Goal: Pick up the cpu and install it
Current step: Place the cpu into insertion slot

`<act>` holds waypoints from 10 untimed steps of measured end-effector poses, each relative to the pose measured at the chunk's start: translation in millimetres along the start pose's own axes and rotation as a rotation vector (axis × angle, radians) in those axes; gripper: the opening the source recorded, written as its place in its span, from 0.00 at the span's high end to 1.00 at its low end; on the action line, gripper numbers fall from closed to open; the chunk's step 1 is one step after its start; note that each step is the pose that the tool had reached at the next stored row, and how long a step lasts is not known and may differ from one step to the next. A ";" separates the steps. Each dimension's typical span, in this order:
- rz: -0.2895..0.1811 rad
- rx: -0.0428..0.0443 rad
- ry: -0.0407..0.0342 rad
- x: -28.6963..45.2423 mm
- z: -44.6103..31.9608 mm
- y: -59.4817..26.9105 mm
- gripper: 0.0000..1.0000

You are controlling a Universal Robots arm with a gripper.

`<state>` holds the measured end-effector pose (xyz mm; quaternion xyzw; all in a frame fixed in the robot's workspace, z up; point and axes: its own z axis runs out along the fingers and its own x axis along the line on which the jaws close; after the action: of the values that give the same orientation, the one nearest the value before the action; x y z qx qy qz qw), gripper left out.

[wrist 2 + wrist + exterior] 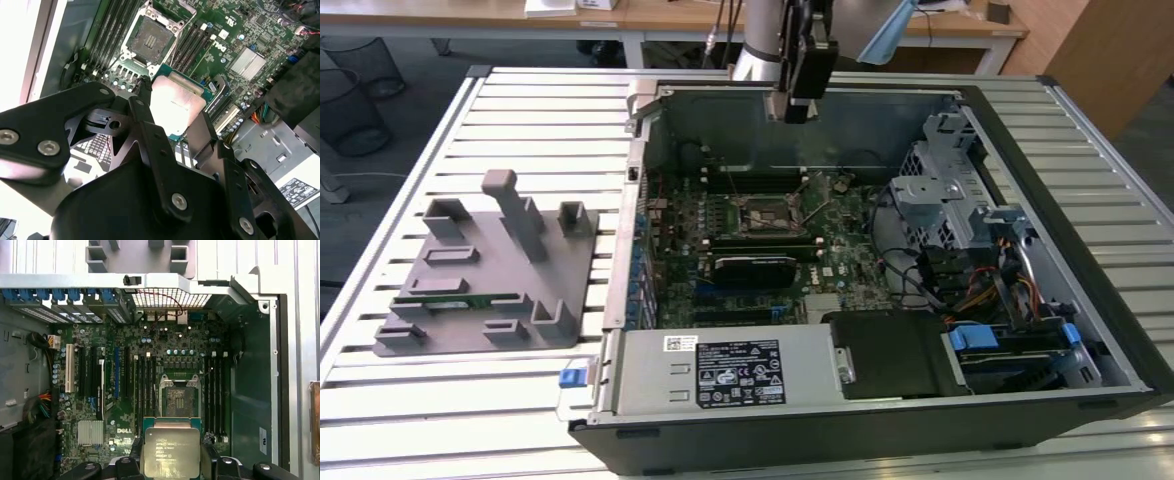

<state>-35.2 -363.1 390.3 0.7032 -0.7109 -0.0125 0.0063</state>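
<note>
- The gripper (pixel 175 115) is seen nearest, its fingers clenched on two opposite edges of the cpu (pixel 171 452). The chip is held clear above the board with its silver face toward the wrist cameras.
- The computer case (pixel 881 445) lies open beneath the arm. A wall or the drive cage (pixel 947 190) could be struck if a descent were off line.
- The motherboard (pixel 165 347) lies flat inside, and the memory slots (pixel 145 385) beside the target could be clipped by a finger.
- The socket (pixel 178 401) is seen open and unfilled. Its contacts would probably be bent by a tilted or rotated landing.
- The cpu is gripped only by its thin edges, so a slip and a drop onto the board is judged possible.
</note>
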 end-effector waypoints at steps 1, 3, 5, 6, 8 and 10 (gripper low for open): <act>0.000 0.0000 0.0000 0.0 0.7 0.0 0.47; 0.000 0.0000 0.0000 0.0 2.0 -0.1 0.47; 0.000 0.0000 0.0001 0.0 3.0 -0.1 0.47; 0.000 0.0000 0.0000 0.0 3.4 -0.1 0.47; 0.000 0.0000 0.0001 0.0 4.4 -0.1 0.47; 0.000 0.0000 0.0000 0.0 5.2 -0.1 0.47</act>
<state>-35.2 -363.1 385.0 0.7032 -0.7109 -0.0125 0.0063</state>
